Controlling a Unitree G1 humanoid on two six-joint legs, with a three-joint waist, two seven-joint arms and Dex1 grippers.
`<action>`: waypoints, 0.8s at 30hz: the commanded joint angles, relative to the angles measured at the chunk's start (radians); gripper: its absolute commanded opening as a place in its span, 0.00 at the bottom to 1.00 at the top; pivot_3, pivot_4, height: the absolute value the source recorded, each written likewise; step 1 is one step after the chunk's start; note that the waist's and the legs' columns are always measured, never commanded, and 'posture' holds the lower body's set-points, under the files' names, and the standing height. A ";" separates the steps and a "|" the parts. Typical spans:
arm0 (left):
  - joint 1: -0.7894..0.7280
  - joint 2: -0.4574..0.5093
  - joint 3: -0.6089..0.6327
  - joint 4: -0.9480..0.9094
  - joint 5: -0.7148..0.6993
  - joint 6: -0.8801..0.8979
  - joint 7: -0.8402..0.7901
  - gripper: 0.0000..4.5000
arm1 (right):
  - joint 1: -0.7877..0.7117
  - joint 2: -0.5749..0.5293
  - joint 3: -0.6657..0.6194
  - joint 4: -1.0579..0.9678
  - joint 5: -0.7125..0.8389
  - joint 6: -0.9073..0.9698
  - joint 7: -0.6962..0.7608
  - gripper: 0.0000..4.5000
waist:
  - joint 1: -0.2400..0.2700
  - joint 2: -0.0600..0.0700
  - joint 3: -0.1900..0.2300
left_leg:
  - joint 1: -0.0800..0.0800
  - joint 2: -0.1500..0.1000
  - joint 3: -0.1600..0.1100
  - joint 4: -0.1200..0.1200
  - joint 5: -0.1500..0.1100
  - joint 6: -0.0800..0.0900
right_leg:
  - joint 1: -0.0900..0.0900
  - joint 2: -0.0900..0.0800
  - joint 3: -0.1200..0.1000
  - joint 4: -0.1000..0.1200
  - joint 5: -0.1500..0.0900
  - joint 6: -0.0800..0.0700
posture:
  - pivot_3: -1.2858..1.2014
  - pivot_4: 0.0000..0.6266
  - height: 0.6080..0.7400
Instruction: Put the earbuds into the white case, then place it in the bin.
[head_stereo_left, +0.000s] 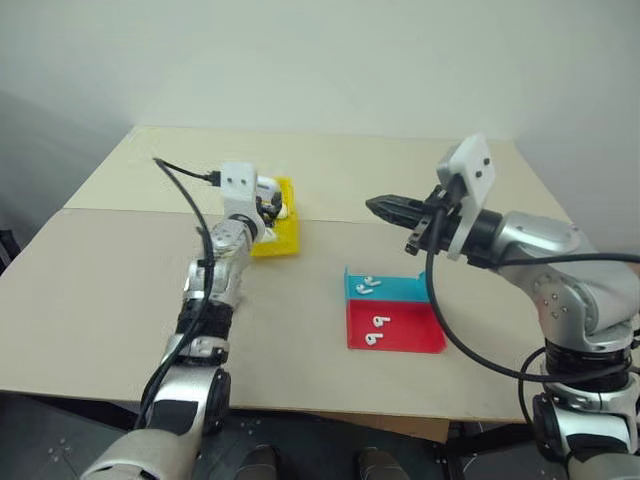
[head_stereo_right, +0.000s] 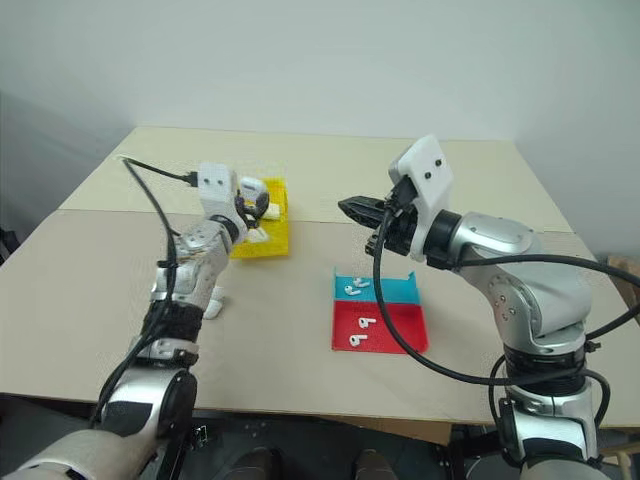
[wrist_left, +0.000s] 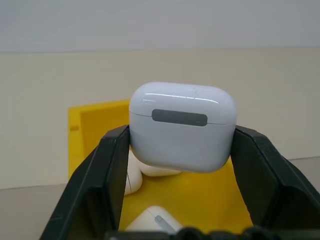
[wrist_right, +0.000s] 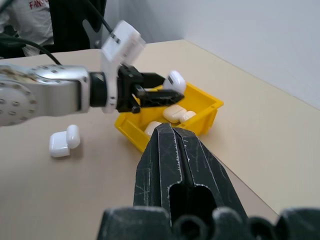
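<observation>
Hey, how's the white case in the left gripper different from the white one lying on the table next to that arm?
The held case is shut, lid down; the case on the table lies with its lid swung open.

The held case is up in the air over the yellow bin, clamped in the left gripper; the open case rests on the table outside the bin.

Both are small, glossy, white and rounded.

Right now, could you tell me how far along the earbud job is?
Done: some white cases already lie in the yellow bin. In hand: the left gripper holds a closed white case above the bin, unreleased. Left: four earbuds wait in the blue-and-red tray, and an open case sits on the table.
</observation>
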 joint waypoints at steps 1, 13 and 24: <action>-0.088 -0.001 -0.011 0.162 0.035 -0.111 0.009 0.62 | 0.001 -0.019 0.001 -0.056 0.018 0.020 -0.011 0.01 | -0.001 0.000 0.000 | 0.000 0.000 0.000 0.000 0.000 0.000 | 0.000 0.000 0.000 0.000 0.000 0.000 | 0.52 0.24 1.00; -0.032 0.093 0.023 -0.086 -0.054 -0.137 -0.178 1.00 | 0.039 -0.027 -0.028 -0.087 0.060 0.061 -0.044 0.00 | -0.011 0.000 0.000 | -0.001 0.000 0.000 -0.002 0.000 -0.001 | -0.002 0.000 0.000 0.000 0.000 0.000 | 0.52 0.24 1.00; 0.272 0.347 0.055 -0.841 -0.282 0.293 -0.412 1.00 | 0.081 -0.078 -0.088 -0.075 0.155 0.051 0.003 0.00 | -0.006 0.001 0.000 | 0.001 0.001 0.000 -0.001 0.002 -0.003 | 0.000 0.000 0.000 0.004 0.000 0.000 | 0.52 0.24 1.00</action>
